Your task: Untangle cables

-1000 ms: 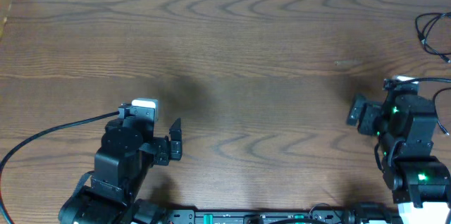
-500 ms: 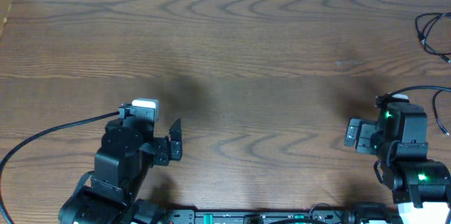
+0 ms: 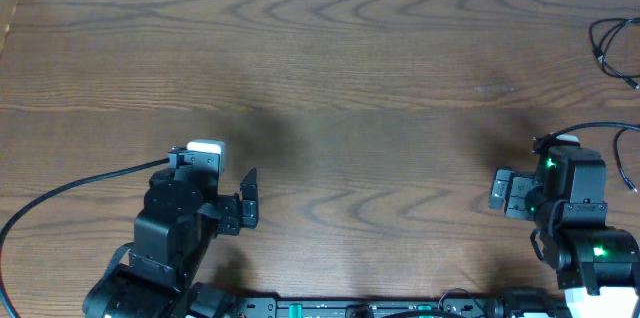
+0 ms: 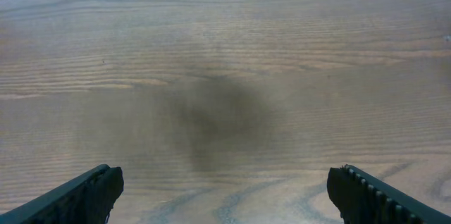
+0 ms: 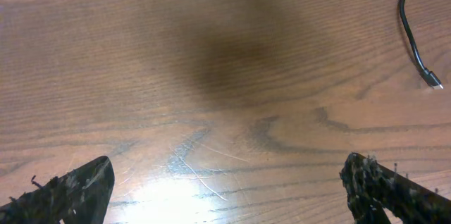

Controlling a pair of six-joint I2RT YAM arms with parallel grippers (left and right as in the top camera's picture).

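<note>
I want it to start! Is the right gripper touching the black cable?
Apart. The right wrist view shows bare table between the open right gripper and the black cable.

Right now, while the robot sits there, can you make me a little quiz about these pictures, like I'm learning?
1. True or false: the left gripper holds a cable.
2. In the right wrist view, where does the black cable lie? A: upper right. B: middle. C: lower left.
3. Fill in: the right gripper is ____ (open or shut).

Key: 1 false; 2 A; 3 open.
</note>
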